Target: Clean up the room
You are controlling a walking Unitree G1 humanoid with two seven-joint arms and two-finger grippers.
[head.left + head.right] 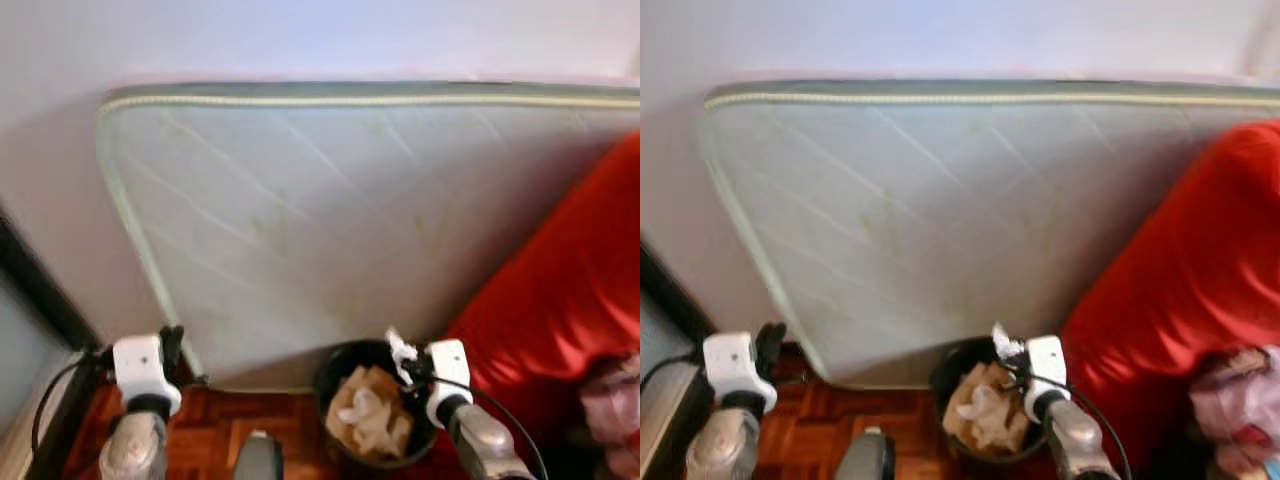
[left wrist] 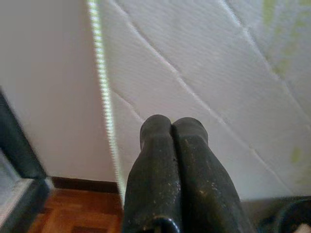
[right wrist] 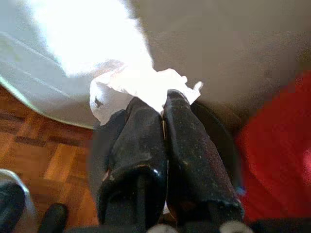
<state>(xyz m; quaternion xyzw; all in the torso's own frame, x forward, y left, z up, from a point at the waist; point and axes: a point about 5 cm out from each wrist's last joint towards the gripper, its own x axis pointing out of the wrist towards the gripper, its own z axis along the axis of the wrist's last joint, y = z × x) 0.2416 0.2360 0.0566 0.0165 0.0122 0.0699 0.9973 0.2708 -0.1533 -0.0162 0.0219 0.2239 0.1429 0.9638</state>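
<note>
Crumpled white tissue (image 3: 146, 87) pinched between the pressed-together fingers of the right gripper (image 3: 163, 104), held just above the rim of the black waste bin (image 1: 335, 375). Bin stands on parquet floor (image 1: 215, 425), against a pale mattress (image 1: 350, 220) leaning on the wall; contains crumpled brown and white paper (image 1: 368, 412). Red bedding (image 1: 570, 300) just beside bin on the right. Right arm raised over bin. Left gripper (image 2: 172, 127) raised near mattress edge, fingers pressed together, nothing held
</note>
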